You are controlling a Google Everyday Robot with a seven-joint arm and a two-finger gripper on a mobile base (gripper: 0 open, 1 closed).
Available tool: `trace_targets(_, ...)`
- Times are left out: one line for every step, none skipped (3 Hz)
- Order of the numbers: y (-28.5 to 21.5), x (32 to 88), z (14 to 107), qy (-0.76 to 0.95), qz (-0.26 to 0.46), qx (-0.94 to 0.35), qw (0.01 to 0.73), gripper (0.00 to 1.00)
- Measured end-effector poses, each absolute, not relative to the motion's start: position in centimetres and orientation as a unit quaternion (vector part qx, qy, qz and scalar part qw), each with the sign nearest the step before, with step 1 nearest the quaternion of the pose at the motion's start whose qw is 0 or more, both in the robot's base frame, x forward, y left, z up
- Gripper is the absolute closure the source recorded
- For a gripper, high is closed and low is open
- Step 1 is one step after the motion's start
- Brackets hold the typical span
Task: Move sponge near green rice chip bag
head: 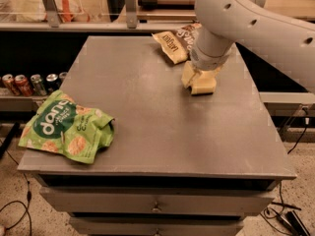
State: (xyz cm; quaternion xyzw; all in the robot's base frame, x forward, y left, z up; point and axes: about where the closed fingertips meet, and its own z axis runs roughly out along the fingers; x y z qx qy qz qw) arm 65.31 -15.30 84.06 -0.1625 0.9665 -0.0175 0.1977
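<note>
The sponge (203, 86), a small pale yellow block, lies on the grey table (162, 127) at the far right, just in front of a brown-and-cream snack bag. My gripper (196, 78) is down right at the sponge, with the white arm coming in from the upper right and hiding its top. The green rice chip bag (66, 128) lies crumpled at the table's near left corner, far from the sponge and the gripper.
The brown-and-cream snack bag (172, 43) lies at the table's far edge, behind the gripper. Several drink cans (29, 82) stand on a low shelf to the left. Drawers (157, 203) are under the table top. Cables lie on the floor.
</note>
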Motion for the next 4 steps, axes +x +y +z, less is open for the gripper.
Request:
trace_targets(-15.1,65.5,83.7,0.968,-0.017,-0.161,0.191,0.65)
trace_targets(-15.1,65.5,83.6,0.969,-0.018,-0.16,0.189,0.87)
trace_targets(-15.1,65.5,83.7,0.969,-0.018,-0.16,0.189,1.0)
trace_targets(-15.2,65.6,85.9,0.961,-0.039,-0.182,0.206,1.0)
